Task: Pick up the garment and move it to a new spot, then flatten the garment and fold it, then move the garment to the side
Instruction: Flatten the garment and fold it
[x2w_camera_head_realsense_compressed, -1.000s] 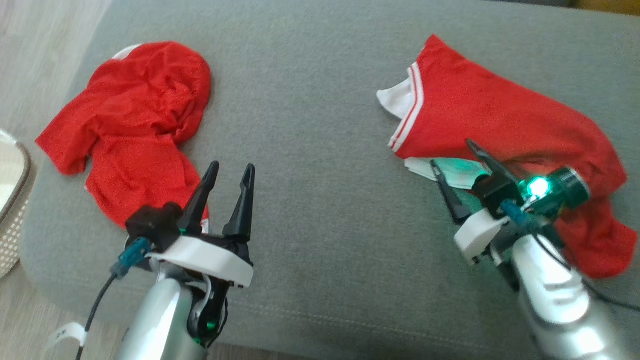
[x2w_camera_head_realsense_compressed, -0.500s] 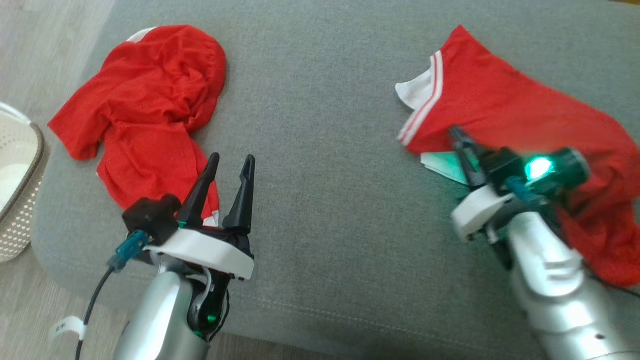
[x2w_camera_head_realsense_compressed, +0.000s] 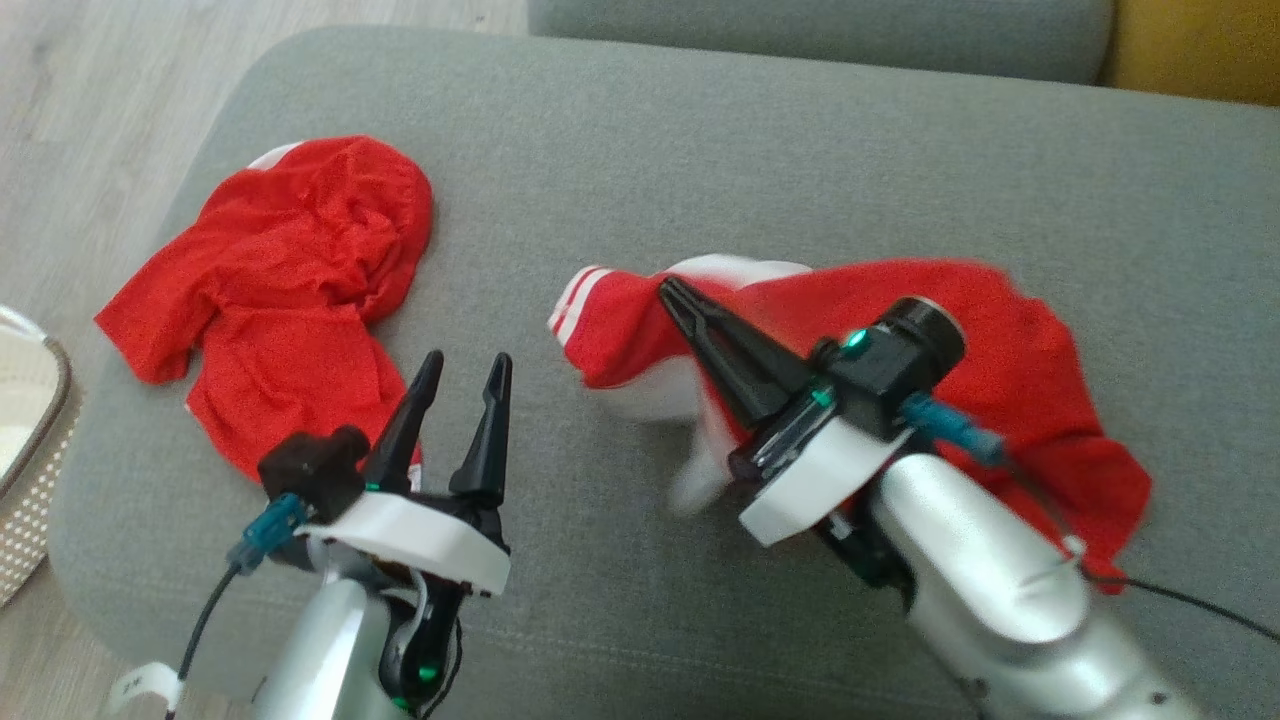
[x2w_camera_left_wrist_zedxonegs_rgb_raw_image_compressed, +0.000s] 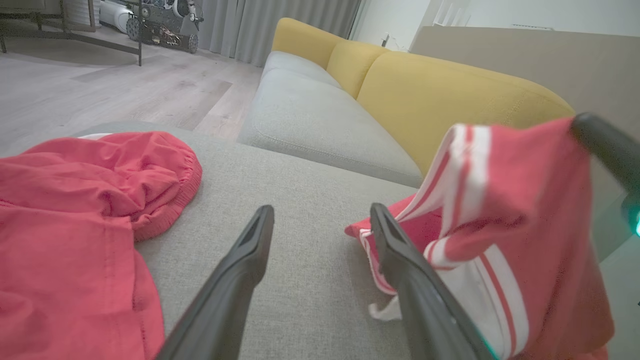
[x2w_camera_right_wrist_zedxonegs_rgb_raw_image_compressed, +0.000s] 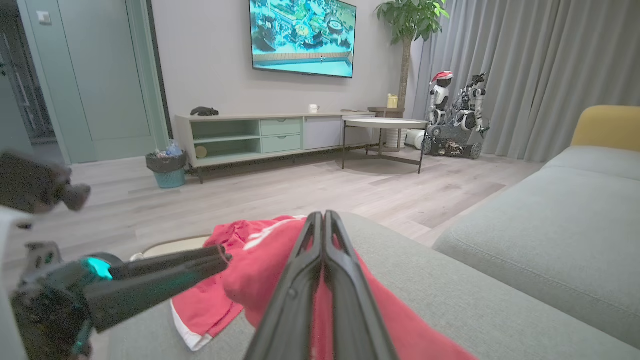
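Head view — right fingers (x2w_camera_head_realsense_compressed: 715, 335) around garment (x2w_camera_head_realsense_compressed: 1010, 345)

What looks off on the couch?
Nothing spilled or damaged. A second red garment lies crumpled at the left end of the cushion. The right gripper, shut on the striped garment, holds it bunched, not flat.

The grey cushion (x2w_camera_head_realsense_compressed: 640, 150) is seen steeply from above by the head camera. It is skimmed closely from behind the left hand (x2w_camera_left_wrist_zedxonegs_rgb_raw_image_compressed: 321, 212) toward a yellow sofa back (x2w_camera_left_wrist_zedxonegs_rgb_raw_image_compressed: 450, 100), and from behind the right hand (x2w_camera_right_wrist_zedxonegs_rgb_raw_image_compressed: 324, 215) toward a television (x2w_camera_right_wrist_zedxonegs_rgb_raw_image_compressed: 303, 37). The striped garment (x2w_camera_left_wrist_zedxonegs_rgb_raw_image_compressed: 525, 200) is shared by all.
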